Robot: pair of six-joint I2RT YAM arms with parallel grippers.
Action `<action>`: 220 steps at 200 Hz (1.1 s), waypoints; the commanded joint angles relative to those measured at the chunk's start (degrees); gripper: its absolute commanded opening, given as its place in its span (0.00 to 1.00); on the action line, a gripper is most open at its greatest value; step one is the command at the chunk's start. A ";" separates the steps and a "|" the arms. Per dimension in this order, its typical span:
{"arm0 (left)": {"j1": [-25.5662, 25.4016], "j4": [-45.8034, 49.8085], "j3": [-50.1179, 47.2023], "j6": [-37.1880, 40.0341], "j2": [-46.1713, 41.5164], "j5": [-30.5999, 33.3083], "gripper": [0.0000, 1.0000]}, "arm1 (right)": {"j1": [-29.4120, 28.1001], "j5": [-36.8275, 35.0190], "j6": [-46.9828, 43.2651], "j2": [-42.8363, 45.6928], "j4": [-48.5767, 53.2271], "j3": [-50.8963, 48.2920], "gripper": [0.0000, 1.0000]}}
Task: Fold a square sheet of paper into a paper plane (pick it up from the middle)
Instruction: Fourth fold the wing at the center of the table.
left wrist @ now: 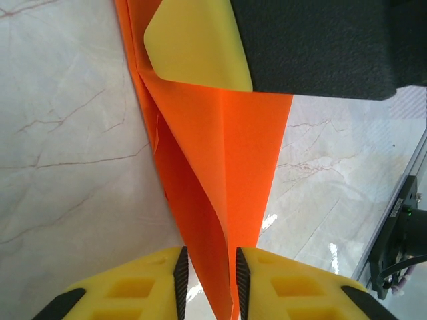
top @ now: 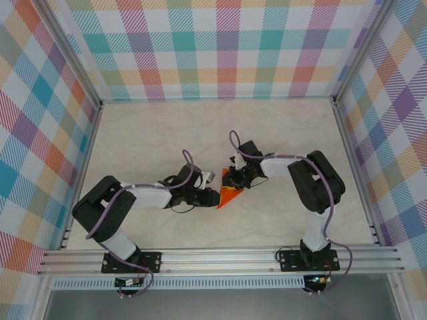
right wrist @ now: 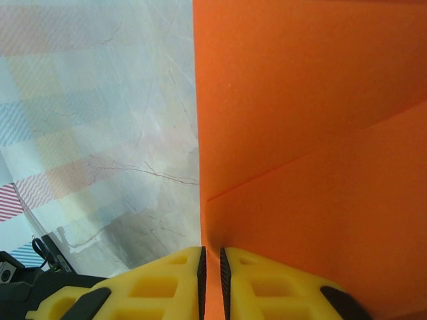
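Part-folded orange sheet (top: 229,197) awaiting its wings
Right hand (right wrist: 211,263) is pressing it down; left hand (left wrist: 208,267) is straddling it, jaws slightly parted; several folds are likely remaining.

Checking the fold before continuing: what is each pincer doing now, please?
Left pincer: open, folded orange paper loose in its gap.
Right pincer: slightly open, holding that paper down.

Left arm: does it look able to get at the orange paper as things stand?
Likely yes. The orange paper runs between the left pincer's parted fingers, with nothing in between. The right pincer presses on the paper's other end, clear of that spot.
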State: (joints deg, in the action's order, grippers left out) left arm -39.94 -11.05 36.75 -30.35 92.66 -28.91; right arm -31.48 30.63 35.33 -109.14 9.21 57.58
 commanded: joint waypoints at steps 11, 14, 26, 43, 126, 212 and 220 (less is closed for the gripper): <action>0.39 -1.31 -0.71 -1.08 -0.25 -1.15 0.24 | -0.16 -2.86 -0.79 -1.42 2.07 -2.82 0.17; 0.40 -1.41 -0.72 -1.12 -0.21 -1.20 0.24 | -0.16 -2.85 -0.86 -1.47 2.04 -2.87 0.17; 0.38 -2.07 -0.89 -1.36 -0.03 -1.51 0.20 | -0.20 -2.77 -0.79 -1.45 2.00 -3.02 0.17; 0.22 -2.18 -0.84 -1.29 0.33 -1.74 0.19 | -0.16 -2.70 -0.80 -1.42 1.86 -3.26 0.17; -0.13 -4.39 -0.71 -0.89 3.82 -5.37 0.05 | -0.16 -2.86 -0.75 -1.78 1.45 -3.88 0.17; -2.48 -1.20 -0.54 5.42 4.95 -7.77 0.00 | -0.16 -3.65 -0.72 -2.91 1.38 -4.31 0.17; -2.76 -0.39 -0.45 6.24 5.22 -7.77 0.00 | -0.16 -3.78 -0.65 -3.01 1.37 -4.36 0.17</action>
State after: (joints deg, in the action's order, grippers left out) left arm -40.88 -15.14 36.18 -28.47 96.29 -32.97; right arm -31.44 30.70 35.31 -108.57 6.81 56.01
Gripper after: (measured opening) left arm 0.045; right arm 0.166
